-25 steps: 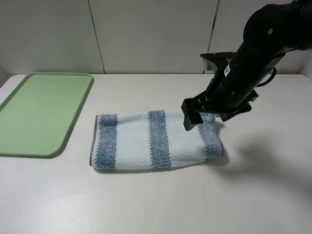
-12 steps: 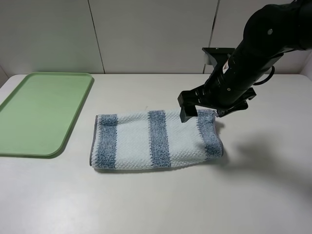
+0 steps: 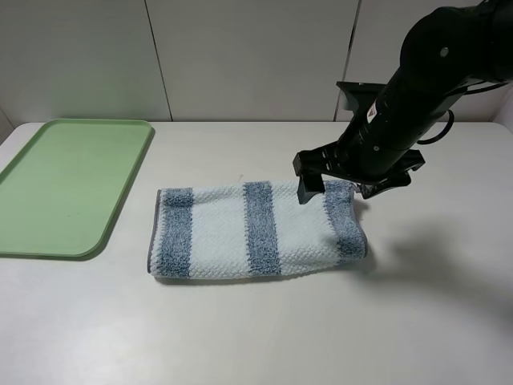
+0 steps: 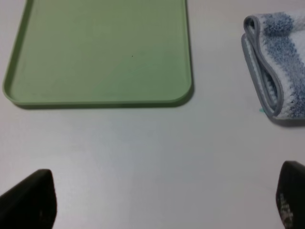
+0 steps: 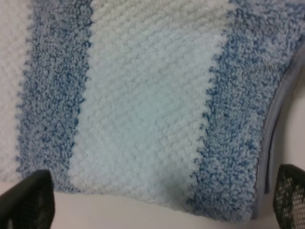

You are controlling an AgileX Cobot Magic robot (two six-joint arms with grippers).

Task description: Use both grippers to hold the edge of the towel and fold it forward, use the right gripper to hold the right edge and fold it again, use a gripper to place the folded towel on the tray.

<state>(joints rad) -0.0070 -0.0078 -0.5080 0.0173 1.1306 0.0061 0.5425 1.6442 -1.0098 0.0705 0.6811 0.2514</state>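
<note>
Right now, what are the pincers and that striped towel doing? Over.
Right pincer open, poised over right end of towel. Left pincer open, off over bare table. Towel folded once, flat beside tray. Nothing between them.

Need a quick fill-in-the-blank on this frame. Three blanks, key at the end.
The tray is pale ___. In the exterior high view, the right gripper is above the ___ end of the towel. The left gripper and the right gripper both have their jaws ___.
Missing words: green; right; open.
</note>
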